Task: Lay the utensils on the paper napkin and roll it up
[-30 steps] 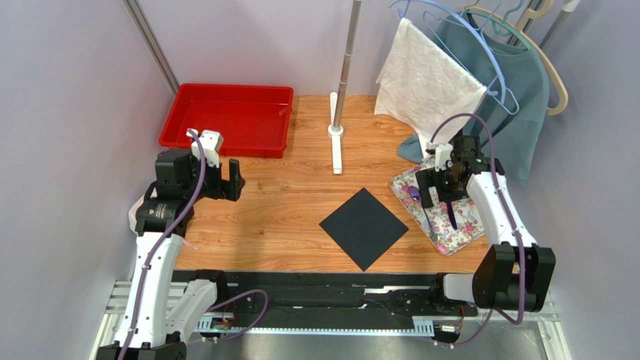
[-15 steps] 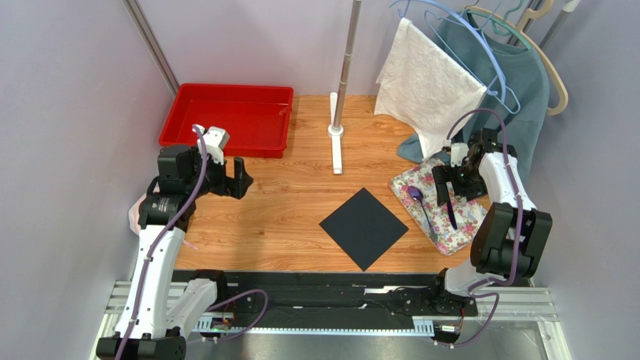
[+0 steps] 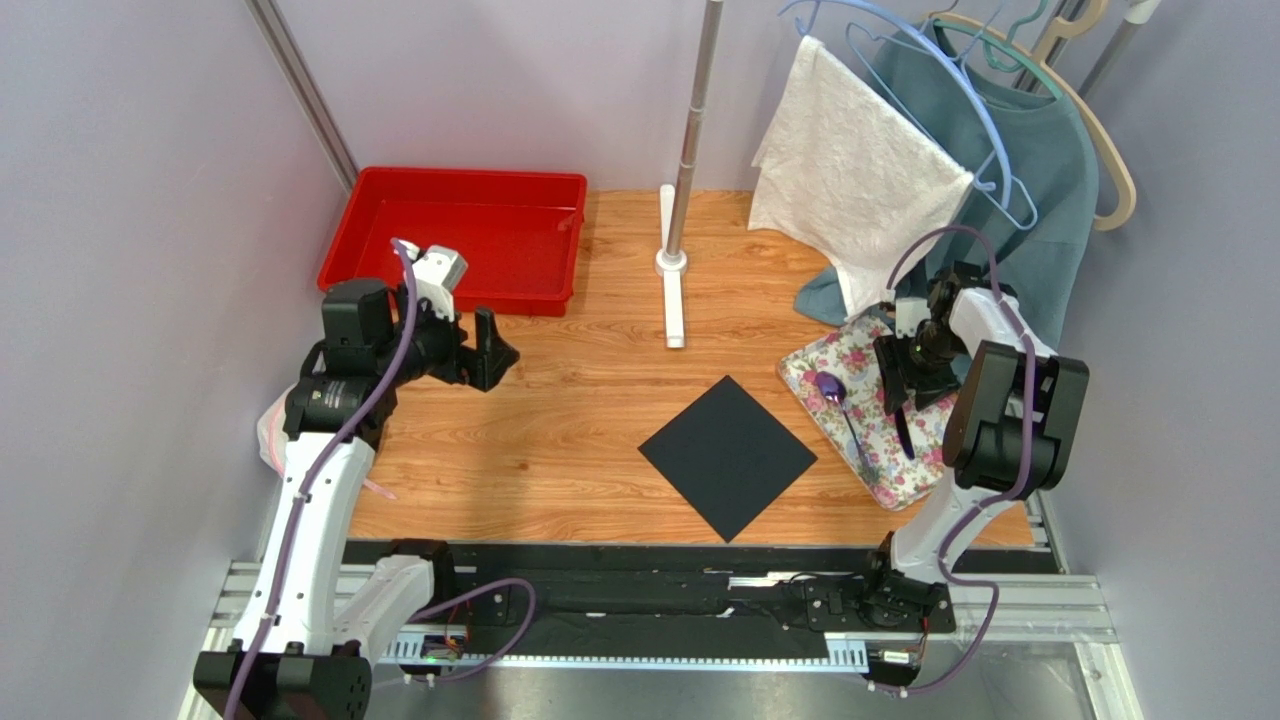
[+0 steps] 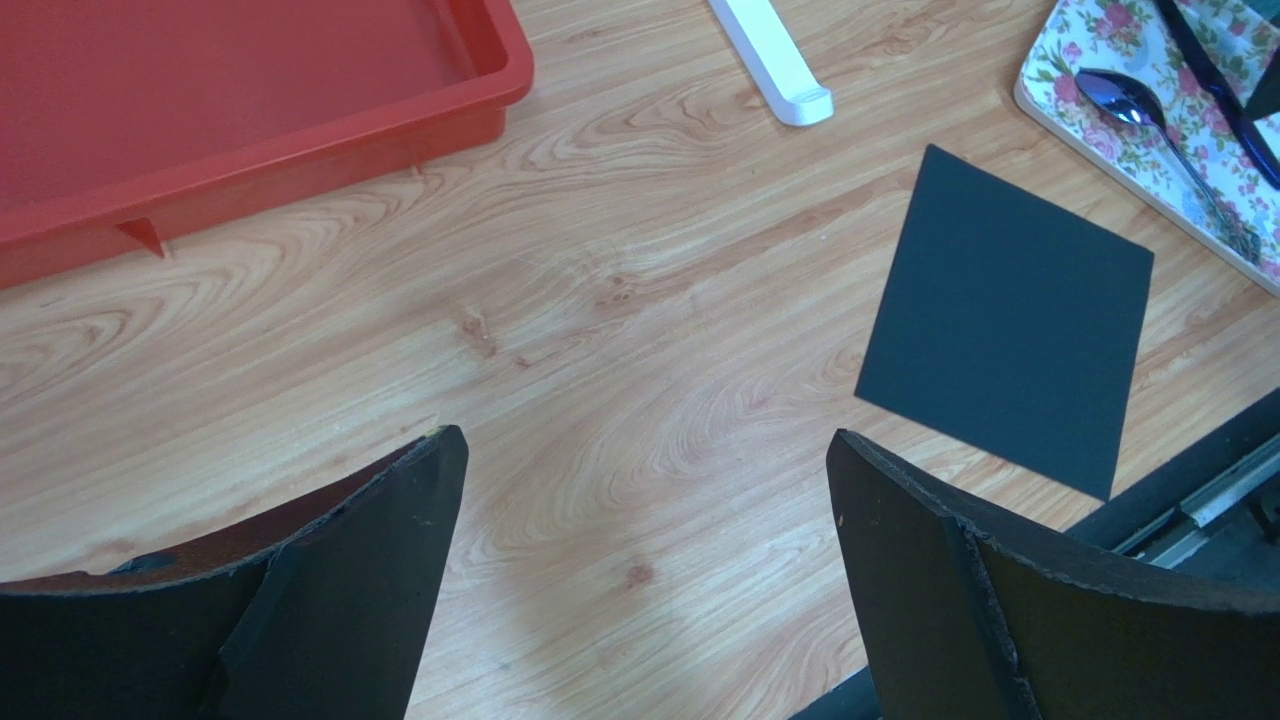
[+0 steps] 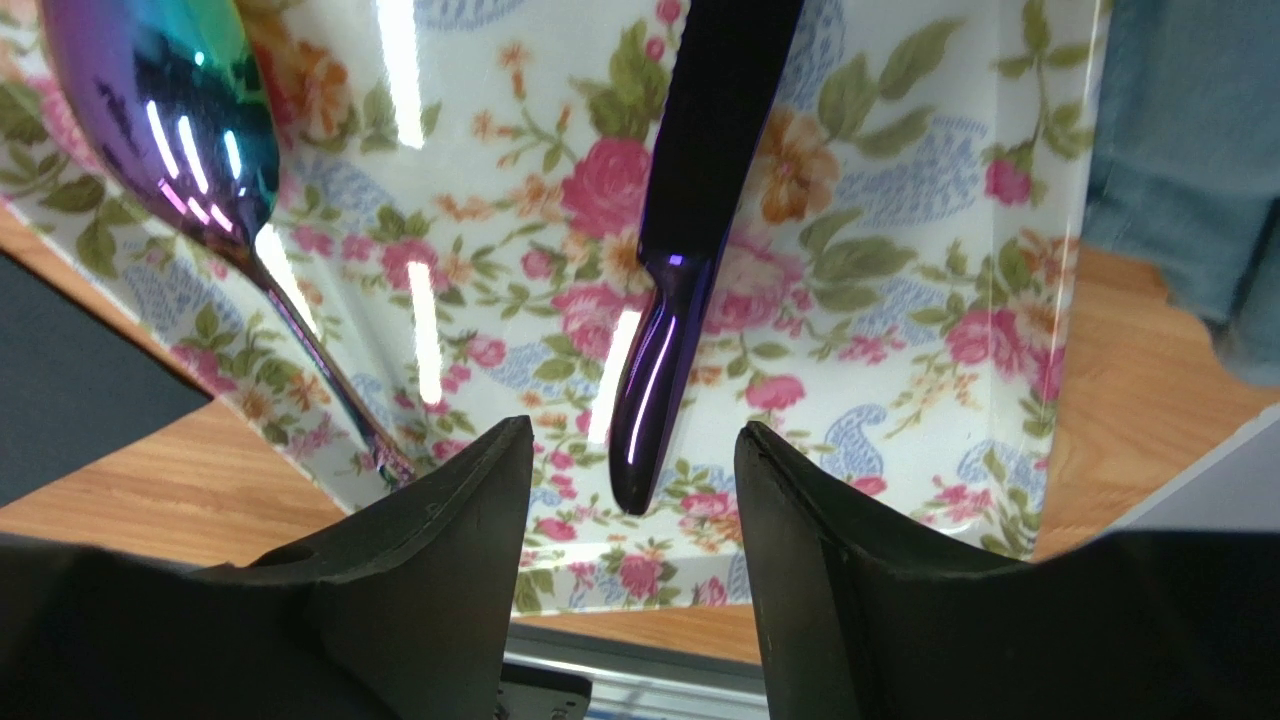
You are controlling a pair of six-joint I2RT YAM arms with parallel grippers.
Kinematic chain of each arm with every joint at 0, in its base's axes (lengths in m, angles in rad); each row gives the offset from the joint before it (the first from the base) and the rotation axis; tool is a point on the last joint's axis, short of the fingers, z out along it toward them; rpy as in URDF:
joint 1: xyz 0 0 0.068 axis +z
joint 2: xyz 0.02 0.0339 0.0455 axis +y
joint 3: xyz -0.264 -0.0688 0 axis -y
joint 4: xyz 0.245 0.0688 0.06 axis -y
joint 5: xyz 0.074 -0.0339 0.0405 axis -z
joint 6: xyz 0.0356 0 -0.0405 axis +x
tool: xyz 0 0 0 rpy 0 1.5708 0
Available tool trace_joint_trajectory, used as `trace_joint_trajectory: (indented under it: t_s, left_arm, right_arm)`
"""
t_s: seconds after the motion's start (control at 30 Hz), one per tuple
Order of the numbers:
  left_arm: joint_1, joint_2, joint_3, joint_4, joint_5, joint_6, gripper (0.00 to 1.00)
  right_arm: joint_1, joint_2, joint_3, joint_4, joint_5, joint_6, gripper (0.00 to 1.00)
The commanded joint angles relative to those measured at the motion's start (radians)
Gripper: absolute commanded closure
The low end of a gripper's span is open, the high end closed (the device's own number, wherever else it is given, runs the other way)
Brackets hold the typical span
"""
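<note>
wide-spread pincer, black napkin, red tray

Top camera looks down; both wrist views share the floral mat.

Our right arm is folding, elbow swinging up and in over the floral mat. The right gripper drops low onto a dark utensil, jaws narrowing beside its tip. Our left gripper drifts right past the red tray.
</note>
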Motion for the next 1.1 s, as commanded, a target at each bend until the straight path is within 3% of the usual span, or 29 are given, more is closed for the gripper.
trace_joint_trajectory:
  t_s: [0.0,0.2,0.33,0.67,0.77,0.83,0.87,0.9,0.93,1.07]
  left_arm:
    - [0.006,0.005,0.009,0.039,0.033,-0.011,0.01]
    - [0.006,0.008,0.002,0.039,0.027,-0.011,0.01]
    - [0.006,0.011,0.002,0.039,0.026,-0.009,0.01]
    - [0.006,0.036,0.009,0.047,0.024,-0.031,0.01]
    - [0.006,0.04,0.009,0.048,0.021,-0.031,0.01]
    - [0.006,0.045,0.011,0.05,0.018,-0.031,0.01]
    - [0.006,0.046,0.011,0.05,0.015,-0.029,0.01]
    - [0.006,0.046,0.011,0.05,0.015,-0.031,0.01]
    - [0.006,0.048,0.012,0.051,0.015,-0.032,0.01]
    - [0.006,0.054,0.012,0.056,0.01,-0.035,0.01]
  right_arm:
    - [-0.003,0.04,0.052,0.056,0.013,-0.005,0.45]
    - [-0.003,0.084,0.041,0.105,0.025,-0.005,0.47]
    - [-0.004,0.103,0.03,0.131,0.04,0.006,0.59]
    - [-0.001,0.118,-0.036,0.194,0.062,0.018,0.53]
    - [-0.003,0.127,-0.04,0.202,0.054,0.027,0.58]
    - [-0.001,0.132,-0.04,0.2,0.042,0.027,0.67]
    - [-0.001,0.133,-0.04,0.199,0.039,0.029,0.74]
    - [-0.001,0.135,-0.039,0.197,0.034,0.029,0.92]
    - [-0.001,0.135,-0.039,0.188,0.028,0.031,1.0]
    - [-0.001,0.111,-0.034,0.168,0.019,0.031,1.0]
